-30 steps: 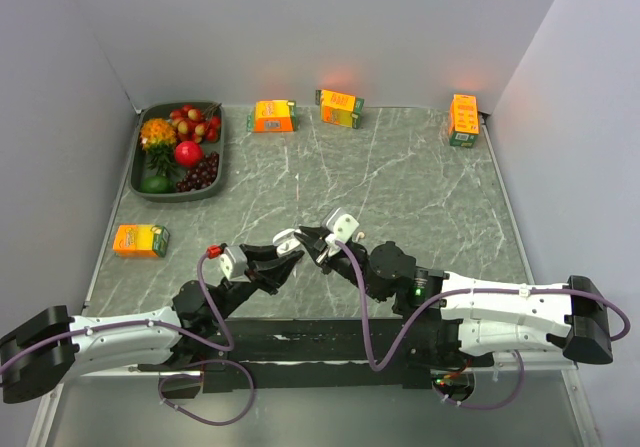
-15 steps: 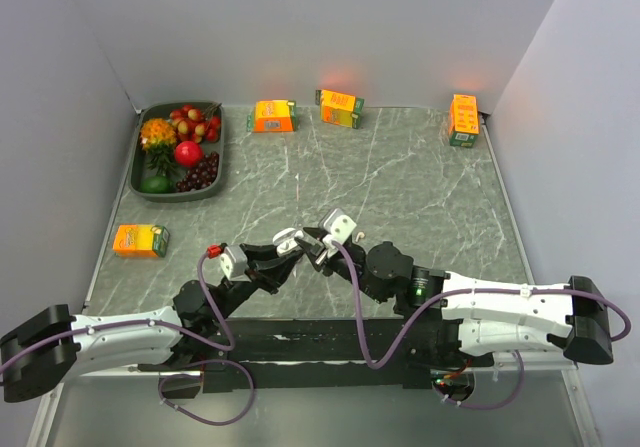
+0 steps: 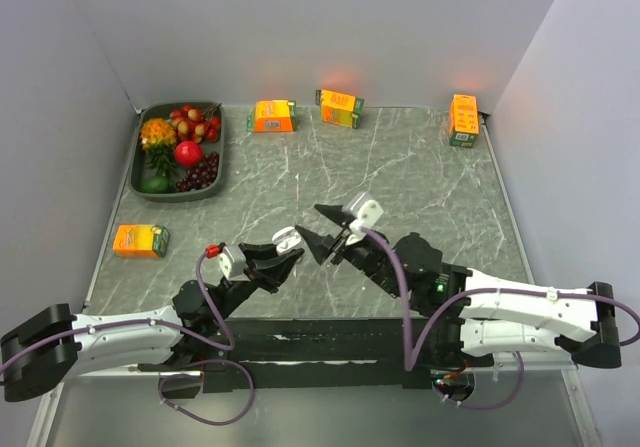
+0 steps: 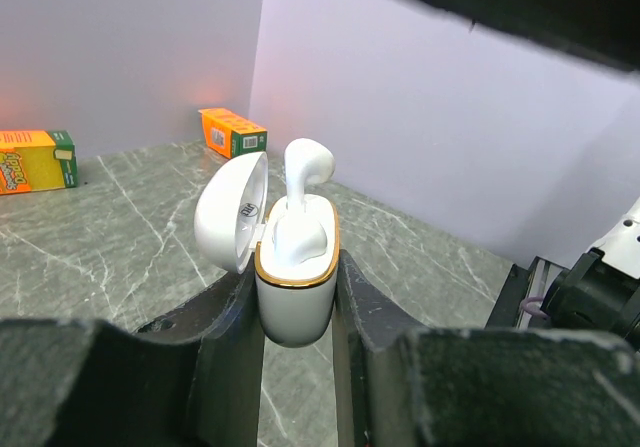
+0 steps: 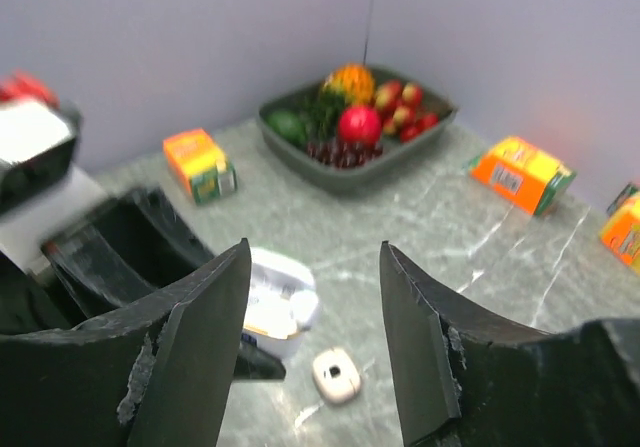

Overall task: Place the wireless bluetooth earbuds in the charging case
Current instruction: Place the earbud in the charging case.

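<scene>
From above, the left gripper (image 3: pixel 283 254) is held well above the near middle of the grey marbled table (image 3: pixel 420 187), pinching the white charging case (image 3: pixel 288 235). The right gripper (image 3: pixel 322 232) is just beside it on the right, its black fingers spread apart and holding nothing. Far off to the left stands a dark fruit tray (image 3: pixel 215 189). A near carton (image 3: pixel 140 240) lies by the left edge, and three orange cartons (image 3: pixel 340 107) line the far edge. All of these are well apart from the two grippers. In the left wrist view, the left gripper (image 4: pixel 298 312) has its fingers (image 4: pixel 235 317) pressed on both sides of the charging case (image 4: pixel 295 292). The case stands upright with its lid (image 4: pixel 230 212) swung open to the left. One earbud (image 4: pixel 305 162) rises head-up out of the gold-rimmed opening, only partly sunk. A second rounded white shape (image 4: pixel 295 237) lies seated beside it, apparently the other earbud. Part of the right arm (image 4: pixel 590 287) crowds the right edge. In the right wrist view, the right gripper (image 5: pixel 312 267) is wide open. Between and below its fingers sits the open charging case (image 5: pixel 275 302). A small rounded-square beige piece (image 5: pixel 335 375) shows just beside the case. The fruit tray (image 5: pixel 300 152) stands farther back.
</scene>
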`<state>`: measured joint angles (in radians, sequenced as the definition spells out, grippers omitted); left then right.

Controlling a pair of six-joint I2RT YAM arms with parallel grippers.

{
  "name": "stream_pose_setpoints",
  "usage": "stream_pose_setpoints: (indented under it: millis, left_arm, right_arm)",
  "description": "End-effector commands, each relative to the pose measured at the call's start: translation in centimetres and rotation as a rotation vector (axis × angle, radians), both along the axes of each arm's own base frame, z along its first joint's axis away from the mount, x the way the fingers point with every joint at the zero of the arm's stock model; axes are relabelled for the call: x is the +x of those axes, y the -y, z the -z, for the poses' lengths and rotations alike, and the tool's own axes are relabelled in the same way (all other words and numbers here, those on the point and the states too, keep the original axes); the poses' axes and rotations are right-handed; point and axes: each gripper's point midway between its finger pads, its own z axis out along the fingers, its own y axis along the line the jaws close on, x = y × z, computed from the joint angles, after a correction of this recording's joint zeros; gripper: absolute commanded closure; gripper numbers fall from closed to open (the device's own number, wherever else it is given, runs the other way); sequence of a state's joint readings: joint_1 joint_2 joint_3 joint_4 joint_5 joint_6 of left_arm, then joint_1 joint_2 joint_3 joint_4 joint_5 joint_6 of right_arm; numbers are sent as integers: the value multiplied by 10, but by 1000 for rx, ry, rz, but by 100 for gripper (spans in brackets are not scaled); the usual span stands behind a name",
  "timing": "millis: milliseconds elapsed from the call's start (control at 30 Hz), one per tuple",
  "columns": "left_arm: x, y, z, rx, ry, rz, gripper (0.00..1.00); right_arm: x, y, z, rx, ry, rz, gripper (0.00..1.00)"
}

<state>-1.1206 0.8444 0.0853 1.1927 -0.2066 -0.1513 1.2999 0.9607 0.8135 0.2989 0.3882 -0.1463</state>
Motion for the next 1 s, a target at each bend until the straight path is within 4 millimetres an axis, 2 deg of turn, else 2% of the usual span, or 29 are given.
stream_pose_setpoints:
  millis: [0,33,100,167,233,267,300,600,800,967]
  left_arm:
    - [-2,-3,-32,-90,47,2,99]
    - [-2,-3,-33,-92,49,4,99]
    - [-2,-2,-34,-91,53,6,99]
    - [-3,-2,-36,-93,59,6,99]
    - [-2,-2,-36,-91,59,5,99]
    - [-3,-2,-36,-91,61,4,99]
    - [-2,-3,-36,-91,61,3,99]
    - [-2,-4,-36,-88,64,-5,99]
    - [-2,-3,-39,-92,71,2,99]
    - [-3,-1,-39,-90,71,6,99]
  right_arm:
    - [4,18,-47,112,4,63,41]
    - [8,20,-33,47,-26,93,46]
    - [17,23,-34,2,-48,159,55]
    - [18,23,-23,-86,-82,160,47]
    - [18,25,-19,-95,-123,164,32]
    - [20,30,-16,-108,-137,172,19]
    - [21,30,-13,-103,-158,172,17]
    - [30,53,13,-162,-256,244,15]
    - [29,48,29,-206,-285,236,15]
    - [29,38,30,-217,-287,208,15]
